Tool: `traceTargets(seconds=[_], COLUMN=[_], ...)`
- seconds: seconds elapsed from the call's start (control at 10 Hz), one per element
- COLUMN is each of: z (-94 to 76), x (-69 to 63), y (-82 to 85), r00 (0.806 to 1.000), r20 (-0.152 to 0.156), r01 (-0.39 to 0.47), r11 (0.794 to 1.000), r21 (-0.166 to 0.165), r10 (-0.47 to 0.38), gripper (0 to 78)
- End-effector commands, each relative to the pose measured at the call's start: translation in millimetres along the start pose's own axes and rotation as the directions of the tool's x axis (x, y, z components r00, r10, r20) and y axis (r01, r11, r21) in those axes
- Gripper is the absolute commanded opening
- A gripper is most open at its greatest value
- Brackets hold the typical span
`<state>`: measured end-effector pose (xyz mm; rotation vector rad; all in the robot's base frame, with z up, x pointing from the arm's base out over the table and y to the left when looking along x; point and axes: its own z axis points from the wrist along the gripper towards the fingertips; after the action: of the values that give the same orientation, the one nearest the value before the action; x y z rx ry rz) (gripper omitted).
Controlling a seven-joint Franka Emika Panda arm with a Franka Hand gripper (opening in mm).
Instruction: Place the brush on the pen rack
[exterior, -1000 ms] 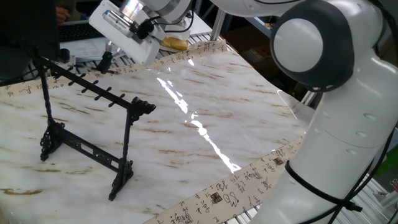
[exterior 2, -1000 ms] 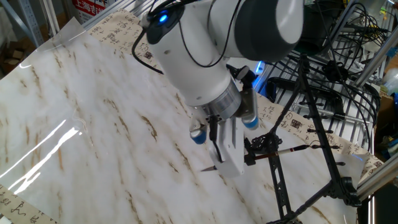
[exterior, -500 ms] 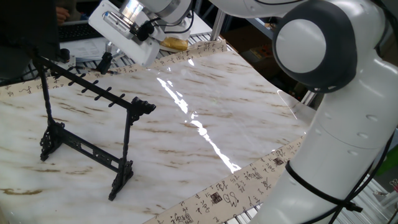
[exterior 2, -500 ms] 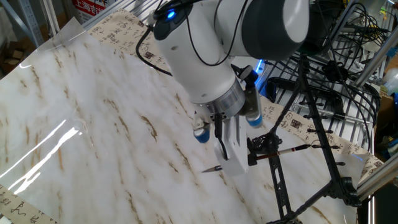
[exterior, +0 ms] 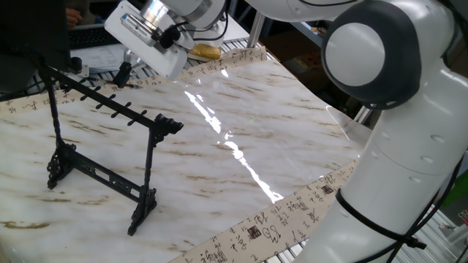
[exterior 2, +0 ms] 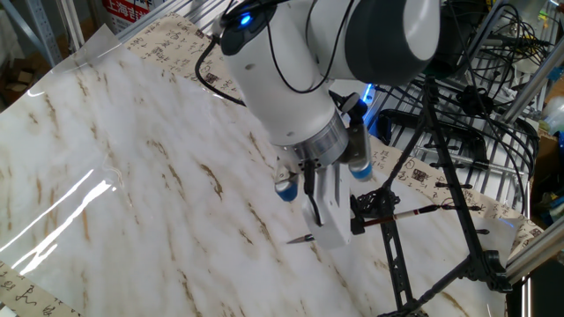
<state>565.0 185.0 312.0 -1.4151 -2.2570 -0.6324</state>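
The pen rack (exterior: pixel 110 106) stands at the table's left, a black frame with two footed uprights and a pegged top bar. In the other fixed view its thin black bars (exterior 2: pixel 457 188) rise at the right. My gripper (exterior 2: pixel 357 217) is shut on the brush (exterior 2: pixel 410 213), which lies level. The brush's pointed tip sticks out to the left high above the marble, and its shaft runs right across the rack's bars. In the first fixed view my gripper (exterior: pixel 123 72) hangs just behind the rack's top bar, and the brush itself is hard to make out there.
A marble-patterned sheet (exterior: pixel 241 146) with calligraphy-printed borders covers the table. A black wire rack (exterior 2: pixel 476 97) and cables stand behind the table edge. Clutter and a yellow object (exterior: pixel 205 50) lie beyond the far edge. My arm's large white links (exterior: pixel 395 109) rise at the right.
My wrist shifted slightly to the right over the first half second, then stayed still. The brush has kept its place in the fingers.
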Motion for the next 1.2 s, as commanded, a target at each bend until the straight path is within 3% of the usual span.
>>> traceTargets(seconds=[0.1,0.6,1.2], z=[-2.1,-1.9,-0.6], x=[-0.9,-2.7,-0.2], y=[3.3,6.0,4.5], r00=[1.0,1.0,0.998], r20=[-0.007,0.019,0.052], r01=[-0.008,0.019,0.044], r11=[1.0,1.0,0.998], r21=[0.0,-0.002,-0.039], r10=[0.008,-0.019,-0.042], gripper=[1.2,1.2,1.2])
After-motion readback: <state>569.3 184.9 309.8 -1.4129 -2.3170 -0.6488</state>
